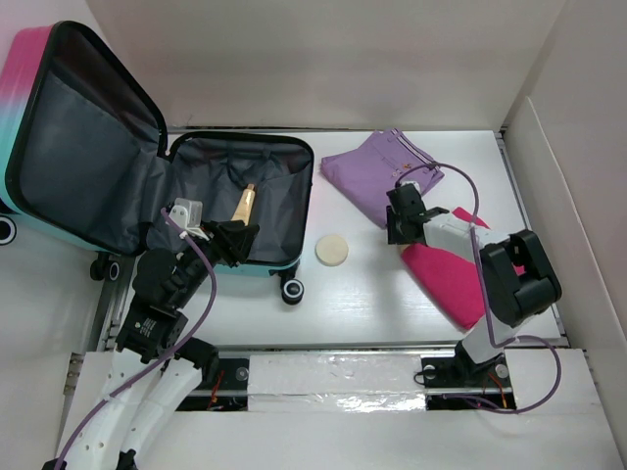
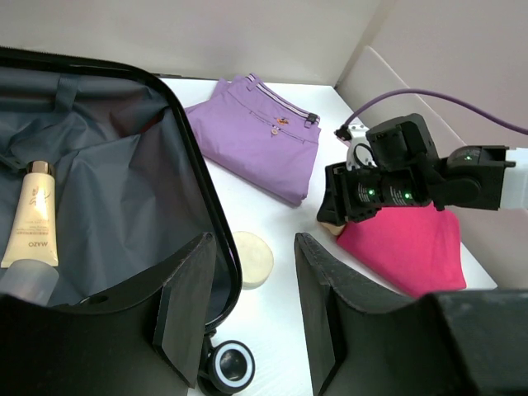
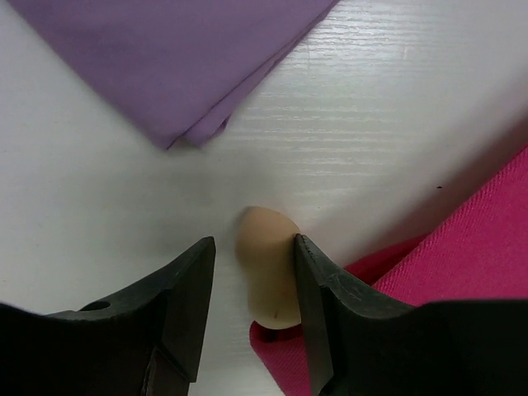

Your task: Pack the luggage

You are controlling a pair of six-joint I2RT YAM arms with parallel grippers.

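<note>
The luggage [image 1: 279, 196] is lying open at the left of the table [image 1: 392, 294], with a cream tube [image 1: 244, 204] inside. The left hand [image 1: 243, 241] is hovering over its near rim, spread apart and empty. The right hand [image 3: 252, 247] is straddling a beige makeup sponge [image 3: 268, 276] beside pink cloth [image 3: 462, 247], spread apart and not clamping it.

Folded purple trousers [image 1: 372, 174] flat on white table [image 1: 372, 294]. Just off their near corner, beige sponge [image 3: 268, 260], folded pink cloth [image 1: 446, 279] beyond it. Near-left of trousers, round cream disc [image 1: 331, 250].

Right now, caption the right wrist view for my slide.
Open right gripper straddling a beige makeup sponge on the white table, between a folded purple garment and a pink cloth.
</note>
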